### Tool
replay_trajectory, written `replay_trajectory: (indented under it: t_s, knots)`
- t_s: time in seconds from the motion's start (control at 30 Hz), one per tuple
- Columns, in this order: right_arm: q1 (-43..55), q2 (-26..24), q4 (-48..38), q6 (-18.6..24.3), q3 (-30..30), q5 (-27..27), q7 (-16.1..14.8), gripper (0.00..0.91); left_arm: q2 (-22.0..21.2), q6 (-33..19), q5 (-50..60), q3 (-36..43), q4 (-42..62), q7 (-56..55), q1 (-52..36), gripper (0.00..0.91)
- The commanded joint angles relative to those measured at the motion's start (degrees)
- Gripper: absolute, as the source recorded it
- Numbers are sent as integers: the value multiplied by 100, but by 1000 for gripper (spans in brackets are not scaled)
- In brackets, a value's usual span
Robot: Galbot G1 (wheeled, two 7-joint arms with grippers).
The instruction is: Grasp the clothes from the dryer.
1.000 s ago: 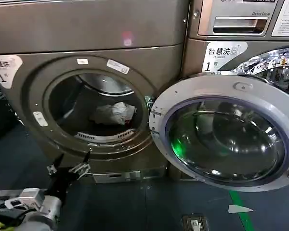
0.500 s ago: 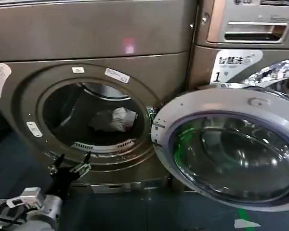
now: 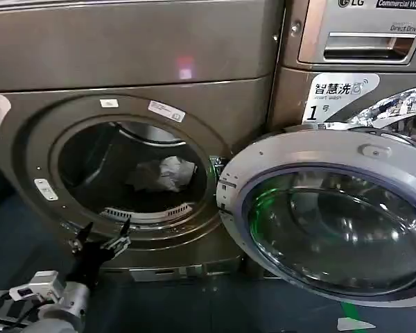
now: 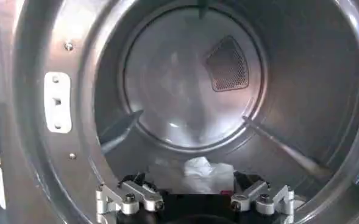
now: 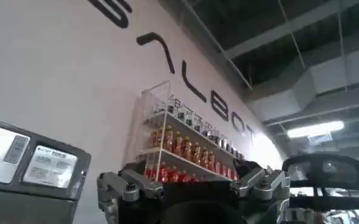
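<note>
One bundle of clothes (image 3: 161,174) lies inside the one open dryer (image 3: 135,62); at its 7 o'clock rim, the left pincer (image 3: 102,234) gapes wide, empty.

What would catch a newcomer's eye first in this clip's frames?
The dryer stands with its big round door swung wide to the right, baring the dark drum. Deep inside lie the pale clothes, a small crumpled bundle. Low at the porthole's lower left rim, the left claw points in with its fingers spread, nothing held.
</note>
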Motion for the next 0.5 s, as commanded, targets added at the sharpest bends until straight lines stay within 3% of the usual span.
replay_trajectory:
  t_s: [0.03,0.5]
  knots:
    - [3,3,-6,25,2,4,-1,907,0,5,-3,5,-2,7,-7,907]
    - [8,31,30,22,-35,-1,-35,907,9,1,3,3,18,7,-7,907]
